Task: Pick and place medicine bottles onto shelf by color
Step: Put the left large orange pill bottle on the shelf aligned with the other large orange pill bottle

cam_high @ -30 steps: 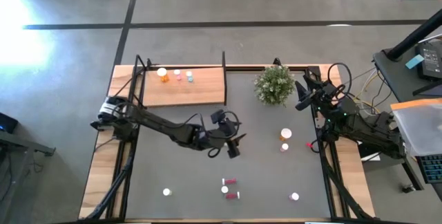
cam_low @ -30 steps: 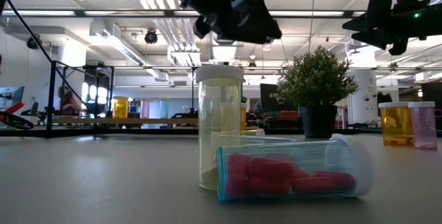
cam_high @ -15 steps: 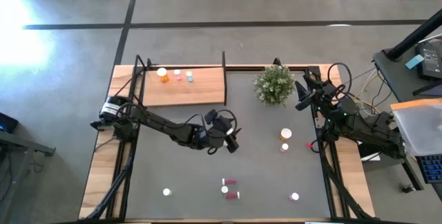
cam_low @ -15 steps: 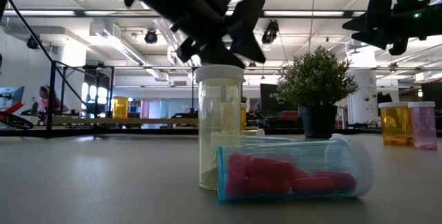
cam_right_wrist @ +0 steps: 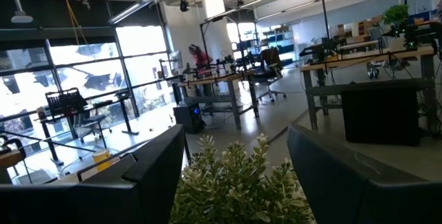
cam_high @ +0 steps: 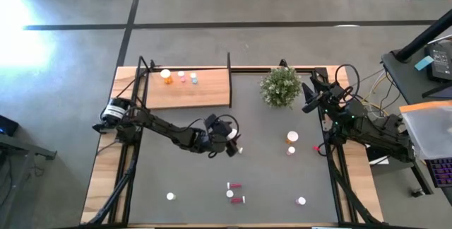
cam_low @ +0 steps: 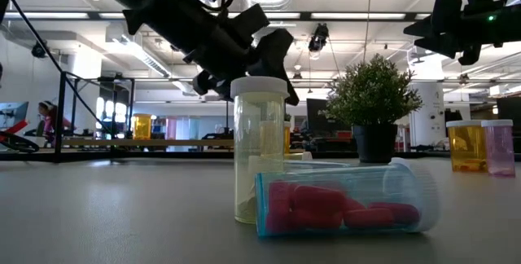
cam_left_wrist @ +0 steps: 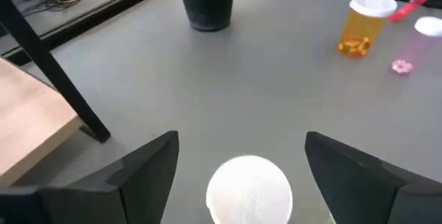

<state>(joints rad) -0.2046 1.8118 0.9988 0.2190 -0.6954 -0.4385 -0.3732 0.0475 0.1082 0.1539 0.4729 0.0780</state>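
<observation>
Medicine bottle (cam_left_wrist: 250, 189) with white cap stands between the fingers of the open left claw (cam_left_wrist: 238, 165), ready for gripping; right claw (cam_right_wrist: 235, 155) waits open.

The bottles (cam_low: 346, 198) looked like clear, glossy plastic with smooth white caps (cam_left_wrist: 249, 189). The shelf (cam_high: 187, 87) was pale matt wood, and the table mat (cam_high: 268, 165) a dull, smooth grey.

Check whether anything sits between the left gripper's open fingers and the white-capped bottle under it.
Nothing visible does. In the left wrist view the left gripper hangs open right over the bottle's white cap, one finger on each side, with only bare grey mat around it. The right gripper waits near the plant.
</observation>
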